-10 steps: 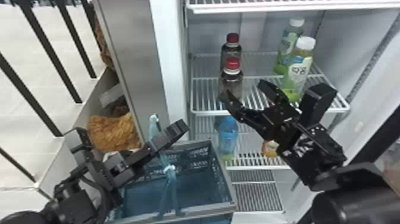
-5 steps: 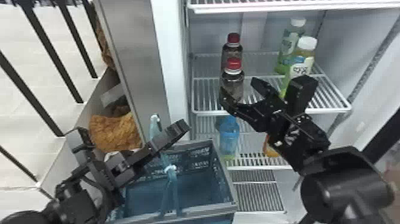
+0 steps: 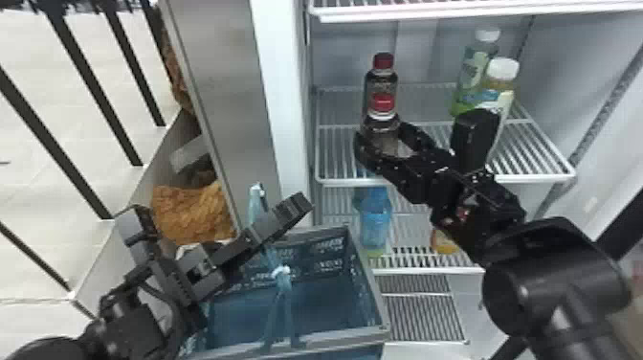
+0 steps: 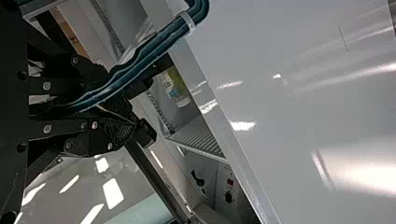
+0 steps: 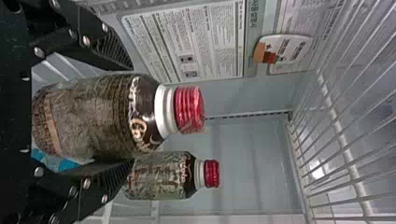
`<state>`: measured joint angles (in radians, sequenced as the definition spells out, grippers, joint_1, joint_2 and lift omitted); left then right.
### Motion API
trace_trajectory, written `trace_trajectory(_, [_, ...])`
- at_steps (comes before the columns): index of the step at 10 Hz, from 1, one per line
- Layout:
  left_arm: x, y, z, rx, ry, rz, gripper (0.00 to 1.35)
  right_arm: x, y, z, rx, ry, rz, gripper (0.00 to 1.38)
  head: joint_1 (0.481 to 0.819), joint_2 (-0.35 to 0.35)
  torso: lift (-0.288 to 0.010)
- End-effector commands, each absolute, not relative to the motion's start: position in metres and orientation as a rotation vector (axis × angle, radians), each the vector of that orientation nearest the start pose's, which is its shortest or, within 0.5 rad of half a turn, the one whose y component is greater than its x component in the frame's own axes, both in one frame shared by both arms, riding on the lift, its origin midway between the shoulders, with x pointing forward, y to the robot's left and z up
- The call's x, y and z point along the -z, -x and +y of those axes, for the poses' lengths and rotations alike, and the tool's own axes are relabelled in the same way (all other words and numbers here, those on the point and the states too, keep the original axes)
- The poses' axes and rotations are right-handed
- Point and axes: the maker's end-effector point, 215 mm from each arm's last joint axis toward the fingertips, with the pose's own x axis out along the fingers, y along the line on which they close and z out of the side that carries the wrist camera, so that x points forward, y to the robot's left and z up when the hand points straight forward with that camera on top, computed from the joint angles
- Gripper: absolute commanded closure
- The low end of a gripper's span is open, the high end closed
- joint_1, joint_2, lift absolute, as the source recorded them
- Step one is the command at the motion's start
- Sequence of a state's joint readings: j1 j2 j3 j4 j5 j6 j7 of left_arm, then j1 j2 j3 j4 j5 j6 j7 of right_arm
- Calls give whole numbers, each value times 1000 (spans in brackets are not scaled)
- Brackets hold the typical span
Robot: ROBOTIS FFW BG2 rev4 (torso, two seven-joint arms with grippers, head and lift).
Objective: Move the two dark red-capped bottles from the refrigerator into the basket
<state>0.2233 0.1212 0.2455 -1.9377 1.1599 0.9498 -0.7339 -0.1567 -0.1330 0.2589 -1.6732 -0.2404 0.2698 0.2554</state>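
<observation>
- The front bottle, dark with red cap, is now between the two fingers of the right gripper; half a second ago this gripper was more to its right side. It came leftward in the head view, so I judge that the approach is almost complete and the closing can be next.
- This bottle stands upright on the middle shelf, in the upper centre of the head view. The fingers are open, one at each side of its body, below the cap; if they touch it, I cannot tell.
- The rear bottle stands upright just behind. It could be pushed if the gripper goes too deep.
- Both bottles remain on the shelf, so nothing of the task is yet delivered.
- The basket waits at the lower centre, below and to the left of the bottles.
- The left gripper, left of centre, is closed on the basket's blue handle, which probably keeps the basket steady.
</observation>
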Motion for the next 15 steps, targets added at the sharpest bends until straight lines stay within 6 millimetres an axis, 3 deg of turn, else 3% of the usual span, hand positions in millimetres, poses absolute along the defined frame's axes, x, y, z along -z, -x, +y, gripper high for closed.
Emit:
trace_trajectory(1, [259,-408,111,1026,1125,264,1202,290,-603,-58,-538,-66,75,1202,688,60,-34])
trace_trajectory(2, [260,-407,111,1026,1126,265,1202,291,-603,-60,-534,-63,75,1285,688,57,-34])
trace_trajectory(6, [260,-407,110,1028,1127,266,1202,291,-592,-73,-516,-71,80,1285,694,52,-34])
trace_trajectory(11, [261,-406,108,1029,1127,270,1202,262,-539,-85,-526,-87,54,1285,695,28,-34])
trace_trajectory(15, [261,-406,109,1028,1127,271,1202,247,-480,-63,-617,-143,75,1285,695,42,-34])
